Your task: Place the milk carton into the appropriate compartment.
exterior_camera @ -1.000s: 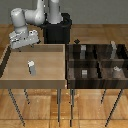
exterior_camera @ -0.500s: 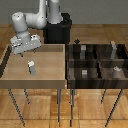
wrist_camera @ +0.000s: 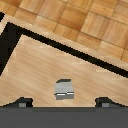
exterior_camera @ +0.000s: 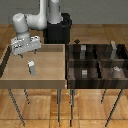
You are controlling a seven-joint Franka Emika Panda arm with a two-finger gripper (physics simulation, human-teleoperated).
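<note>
The milk carton [exterior_camera: 31, 66] is a small upright grey box with a paler top. It stands alone on the floor of the light wooden tray [exterior_camera: 50, 75] on the exterior view's left. My gripper [exterior_camera: 29, 52] hangs above and just behind it, open, with nothing between the fingers. In the wrist view the milk carton [wrist_camera: 64, 89] lies midway between my two dark fingertips [wrist_camera: 22, 103], and the gripper [wrist_camera: 64, 103] is still apart from it. The dark wooden tray of compartments [exterior_camera: 97, 62] stands on the exterior view's right.
The compartments hold a small grey cube [exterior_camera: 84, 73], a taller slim grey box [exterior_camera: 113, 48], another grey block [exterior_camera: 82, 50] and a small grey thing [exterior_camera: 117, 71]. The arm's black base [exterior_camera: 60, 30] rises behind the trays. A raised rim [exterior_camera: 64, 62] separates the two trays.
My gripper has come down and moved a little toward the exterior view's right, closer to the milk carton. The carton has not moved.
</note>
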